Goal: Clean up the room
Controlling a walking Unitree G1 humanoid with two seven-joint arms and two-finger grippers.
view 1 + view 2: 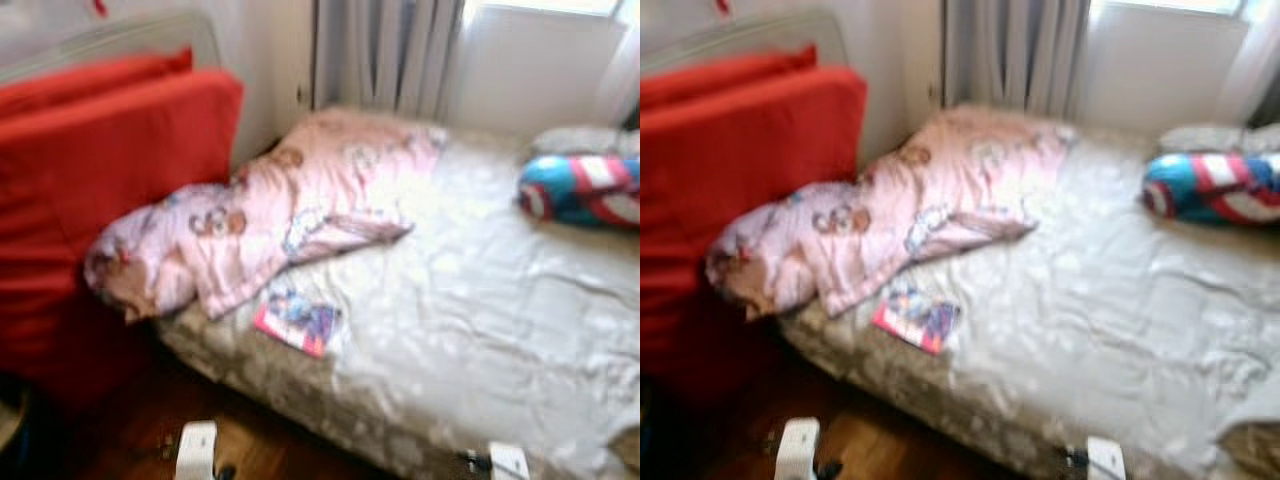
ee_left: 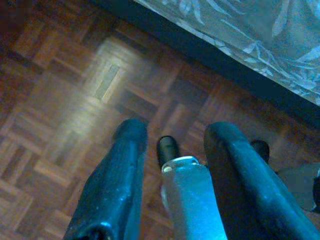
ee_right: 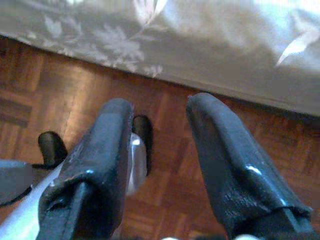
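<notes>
Parquet floor [image 2: 75,100] lies beneath both grippers; the left gripper [image 2: 175,132] and right gripper [image 3: 157,107] hang low with fingers parted, grasping nothing. Just beyond, the bed [image 1: 480,330] carries a pale floral cover. A colourful book [image 1: 297,320] rests near its front edge, touching a crumpled pink blanket [image 1: 270,215]. Red cushions [image 1: 110,170] stand left. A blue-red-white pillow [image 1: 585,190] lies far right.

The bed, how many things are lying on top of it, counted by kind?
Crumpled pink cartoon-print blanket: 1
Thin colourful book with a pink edge: 1
Blue, red and white striped cushion: 1
Pale pillow: 1
Total: 4
</notes>
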